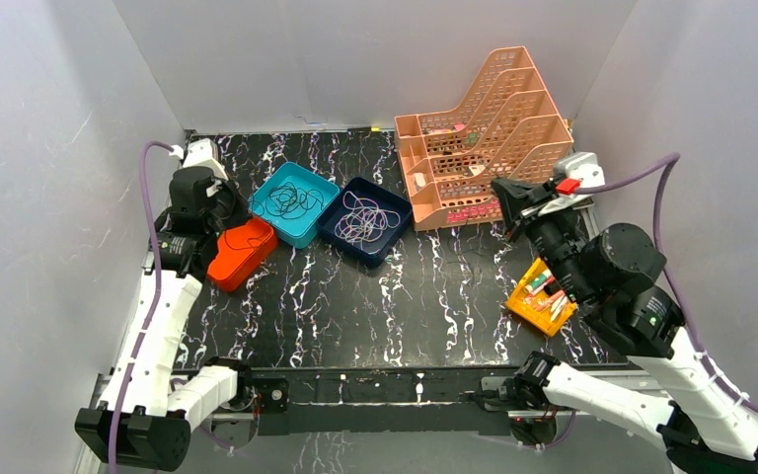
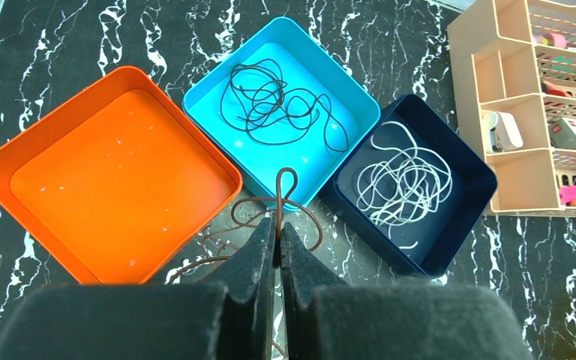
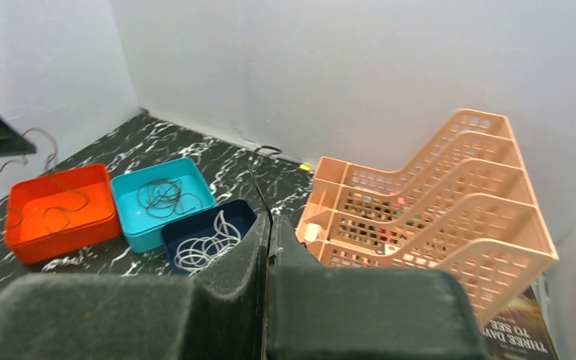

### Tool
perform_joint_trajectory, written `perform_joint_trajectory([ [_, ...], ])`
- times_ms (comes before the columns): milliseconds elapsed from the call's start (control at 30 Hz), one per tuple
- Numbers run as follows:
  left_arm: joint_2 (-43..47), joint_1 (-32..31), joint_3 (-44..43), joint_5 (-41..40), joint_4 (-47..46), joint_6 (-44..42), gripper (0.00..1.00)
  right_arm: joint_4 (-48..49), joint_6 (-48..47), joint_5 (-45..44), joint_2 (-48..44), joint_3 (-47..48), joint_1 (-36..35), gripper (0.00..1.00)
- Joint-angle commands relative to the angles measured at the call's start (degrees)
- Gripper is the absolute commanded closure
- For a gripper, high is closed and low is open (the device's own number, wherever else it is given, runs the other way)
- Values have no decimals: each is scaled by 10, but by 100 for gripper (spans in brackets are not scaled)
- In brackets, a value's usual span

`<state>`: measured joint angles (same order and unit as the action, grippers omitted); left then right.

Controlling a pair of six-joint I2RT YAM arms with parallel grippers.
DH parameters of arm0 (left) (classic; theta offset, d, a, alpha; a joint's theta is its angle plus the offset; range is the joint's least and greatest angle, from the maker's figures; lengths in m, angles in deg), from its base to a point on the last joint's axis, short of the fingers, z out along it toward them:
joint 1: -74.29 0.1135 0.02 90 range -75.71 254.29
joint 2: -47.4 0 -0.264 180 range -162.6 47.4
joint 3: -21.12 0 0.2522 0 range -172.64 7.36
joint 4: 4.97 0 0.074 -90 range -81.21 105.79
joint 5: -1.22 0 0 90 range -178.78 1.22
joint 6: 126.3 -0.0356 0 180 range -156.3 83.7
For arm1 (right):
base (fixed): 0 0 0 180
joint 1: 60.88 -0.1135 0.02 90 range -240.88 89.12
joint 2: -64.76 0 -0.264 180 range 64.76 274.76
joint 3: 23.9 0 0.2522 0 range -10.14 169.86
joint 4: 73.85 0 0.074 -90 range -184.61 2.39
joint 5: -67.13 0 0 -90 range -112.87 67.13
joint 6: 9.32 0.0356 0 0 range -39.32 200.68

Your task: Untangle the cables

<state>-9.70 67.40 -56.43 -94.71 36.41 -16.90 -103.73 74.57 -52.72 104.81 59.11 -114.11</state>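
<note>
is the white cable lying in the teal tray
No, the white cable lies in the navy tray, while the teal tray holds a dark cable.

You get bright, even light from overhead — shadows soft, short. Small glints on orange tray (image 2: 112,172) floor. In your wrist views, near fingers (image 2: 251,285) dark, soft-focus — table (image 2: 420,45) beyond sharp. Top view crisp throughout.

Plain pale grey walls (image 1: 355,49) enclose three sides of an evenly lit black worktop (image 1: 405,306) veined with white marble streaks.
</note>
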Motion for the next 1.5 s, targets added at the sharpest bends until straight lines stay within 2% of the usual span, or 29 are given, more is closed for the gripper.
perform_joint_trajectory([
  [0, 5, 1, -46, 21, 8, -2, 100, 7, 4, 95, 31, 23, 1, 100],
  [233, -6, 1, -103, 57, 10, -10, 100, -12, 50, 143, 66, -31, 2, 99],
  [400, -18, 1, -147, 91, 8, -16, 100, 10, 109, 173, 74, -126, 2, 97],
  [600, -52, 1, -183, 136, 15, -25, 100, 51, 149, 194, 98, -216, 2, 88],
  [667, -64, 1, -191, 150, 21, -31, 100, 56, 153, 190, 109, -232, 2, 78],
  [800, -83, 1, -202, 157, 27, -42, 100, 51, 154, 184, 126, -234, 2, 62],
  [900, -100, 2, -211, 154, 32, -46, 100, 51, 153, 174, 125, -232, 2, 55],
  [1133, -161, 1, -223, 98, 35, -38, 100, 45, 148, 161, 114, -234, 2, 51],
  [1467, -251, 1, -201, 89, -16, -42, 100, 33, 144, 122, 86, -247, 1, 45],
])
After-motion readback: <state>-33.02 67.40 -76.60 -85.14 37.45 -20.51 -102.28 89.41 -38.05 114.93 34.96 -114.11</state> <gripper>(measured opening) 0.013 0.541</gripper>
